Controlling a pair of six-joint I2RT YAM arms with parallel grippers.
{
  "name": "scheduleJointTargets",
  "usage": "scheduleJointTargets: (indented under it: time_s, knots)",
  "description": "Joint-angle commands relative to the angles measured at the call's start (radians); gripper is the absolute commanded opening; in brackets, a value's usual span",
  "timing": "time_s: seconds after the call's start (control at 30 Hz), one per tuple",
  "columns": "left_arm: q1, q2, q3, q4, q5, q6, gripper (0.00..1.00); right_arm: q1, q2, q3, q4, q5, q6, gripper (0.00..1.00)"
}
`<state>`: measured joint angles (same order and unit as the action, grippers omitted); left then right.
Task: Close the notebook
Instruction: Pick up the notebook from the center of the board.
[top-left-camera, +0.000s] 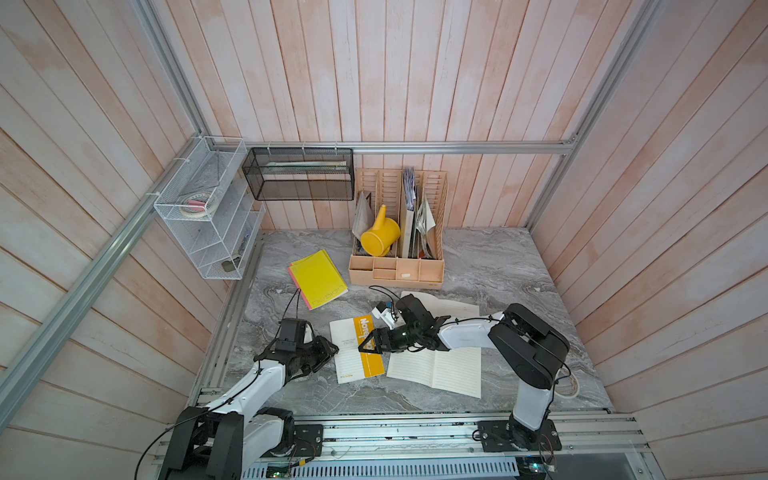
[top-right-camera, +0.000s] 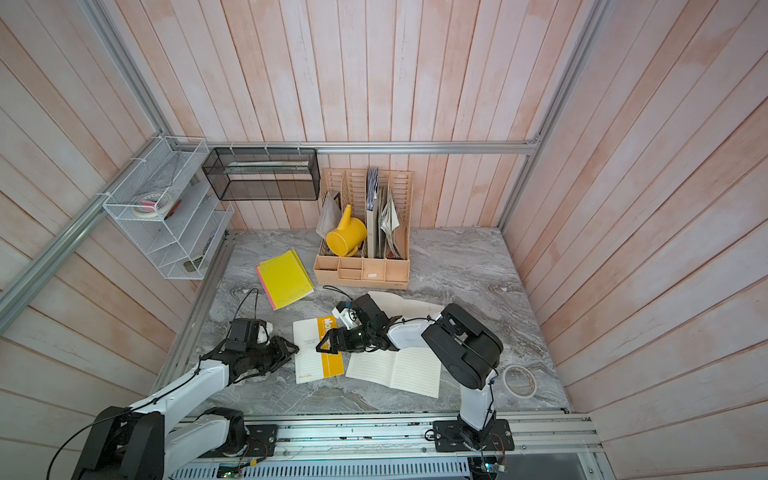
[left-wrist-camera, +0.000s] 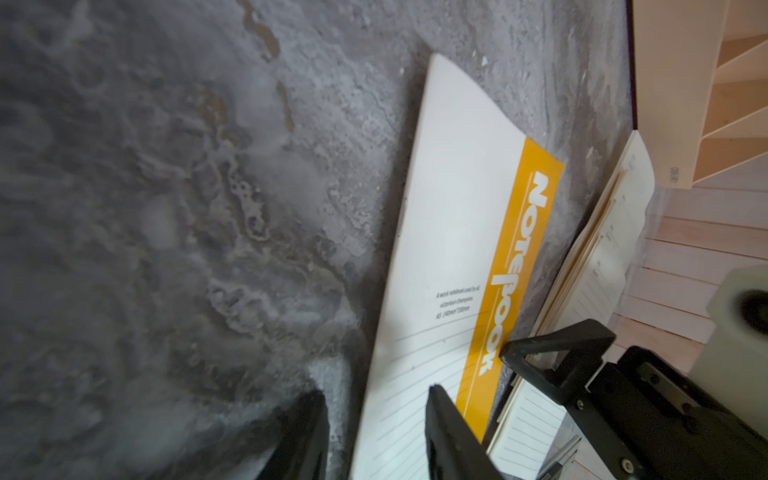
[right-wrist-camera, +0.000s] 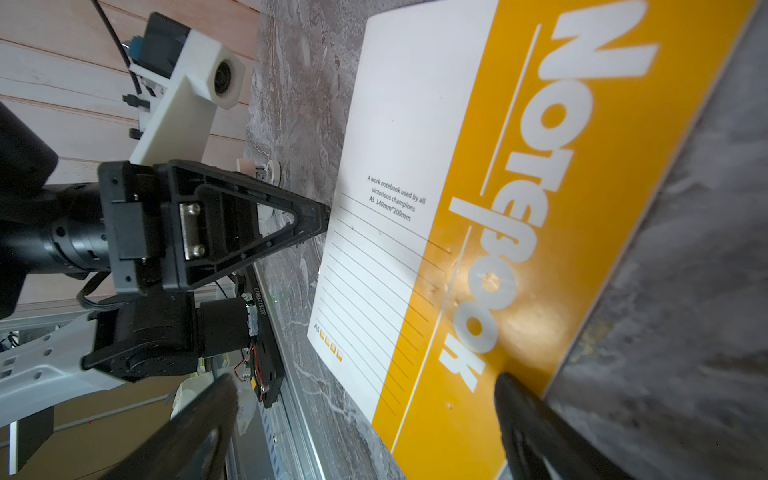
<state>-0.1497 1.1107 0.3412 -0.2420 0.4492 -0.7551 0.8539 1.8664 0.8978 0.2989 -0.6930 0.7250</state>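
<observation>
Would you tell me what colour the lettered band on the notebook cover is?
The band is orange-yellow with white lettering, clearest in the right wrist view.

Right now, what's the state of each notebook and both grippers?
White-and-orange paper notebook: closed, flat.
Lined cream paper notebook: open, flat.
Second cream notebook: open, partly hidden under the right arm.
Yellow-covered notebook: closed.
Left gripper: open, at the white-and-orange notebook's edge.
Right gripper: open, over the same notebook.
</observation>
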Motion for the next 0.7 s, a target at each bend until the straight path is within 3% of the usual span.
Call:
scheduleJointTargets:
  time_s: [0.0, 0.27, 0.53, 0.67]
  knots:
    - [0.006, 0.022, -0.03, 0.037, 0.004, 0.045, 0.42, -0.006, 0.013, -0.025, -0.011, -0.001, -0.001, 0.98]
    - [0.012, -0.002, -0.2, 0.342, 0.121, -0.018, 0.42, -0.008, 0.023, -0.022, -0.006, -0.008, -0.001, 0.98]
    - [0.016, -0.084, -0.251, 0.426, 0.176, -0.031, 0.41, -0.008, 0.031, -0.025, 0.0, -0.012, 0.003, 0.98]
    - [0.018, -0.103, -0.253, 0.432, 0.196, -0.029, 0.31, -0.008, 0.028, -0.022, -0.006, -0.012, 0.001, 0.98]
